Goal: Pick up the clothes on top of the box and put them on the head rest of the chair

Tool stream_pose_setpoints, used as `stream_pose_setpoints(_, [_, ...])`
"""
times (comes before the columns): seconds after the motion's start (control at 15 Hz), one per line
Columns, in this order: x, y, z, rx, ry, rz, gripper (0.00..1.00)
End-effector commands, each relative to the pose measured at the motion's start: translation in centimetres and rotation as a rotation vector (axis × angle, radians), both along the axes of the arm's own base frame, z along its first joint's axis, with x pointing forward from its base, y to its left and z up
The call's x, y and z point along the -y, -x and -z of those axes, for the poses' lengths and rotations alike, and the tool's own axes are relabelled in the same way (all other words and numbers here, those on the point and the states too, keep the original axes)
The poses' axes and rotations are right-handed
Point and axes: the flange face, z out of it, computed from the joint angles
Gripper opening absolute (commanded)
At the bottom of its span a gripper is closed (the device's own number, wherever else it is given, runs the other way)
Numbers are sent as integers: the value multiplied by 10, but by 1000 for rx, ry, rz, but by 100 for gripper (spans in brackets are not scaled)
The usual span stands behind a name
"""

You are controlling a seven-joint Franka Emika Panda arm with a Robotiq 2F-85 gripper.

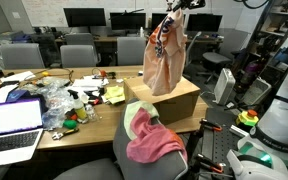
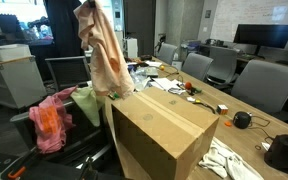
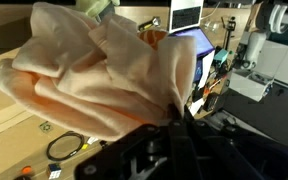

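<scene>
The gripper [image 1: 176,9] hangs high above the box [image 1: 174,100] (pointing down at a slant), its fingers [image 3: 181,122] clamped on the top of the peach cloth [image 1: 164,55], the arm reaching in overhead.

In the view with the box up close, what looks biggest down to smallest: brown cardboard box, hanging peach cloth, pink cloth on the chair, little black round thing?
1. brown cardboard box (nearest the camera)
2. hanging peach cloth
3. pink cloth
4. little black round thing
</scene>
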Motion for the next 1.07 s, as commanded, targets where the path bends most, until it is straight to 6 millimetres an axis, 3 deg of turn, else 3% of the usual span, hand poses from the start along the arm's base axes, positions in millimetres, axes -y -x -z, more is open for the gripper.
stream_pose_setpoints(0.0, [-20, 5, -3, -8, 72, -160, 1])
stream_pose_setpoints(0.47, [-49, 8, -6, -35, 163, -349, 1])
stream_pose_setpoints(1.0, [-80, 13, -26, -50, 255, -504, 1])
